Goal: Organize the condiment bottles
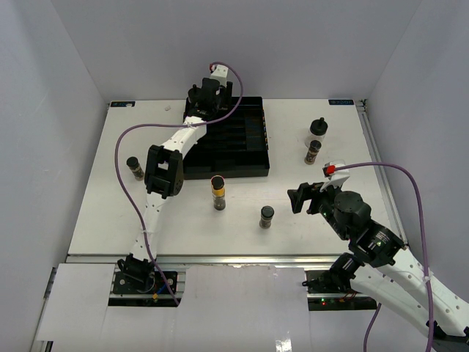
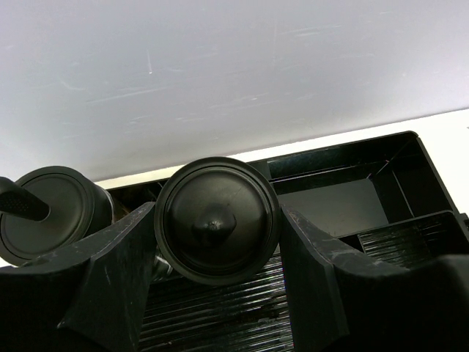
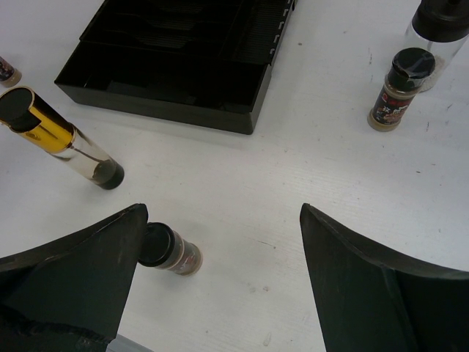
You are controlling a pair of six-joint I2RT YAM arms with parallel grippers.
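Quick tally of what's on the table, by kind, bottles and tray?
Squat clear bottles, black knobbed caps: 3
Short spice jars, black lids: 3
Tall yellow-banded bottle: 1
Black tray: 1
Total: 8 (7 bottles)

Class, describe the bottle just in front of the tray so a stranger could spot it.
Find the black tray at the back of the table. A slim bottle stands alone before its near edge. Only this one has a yellow band.
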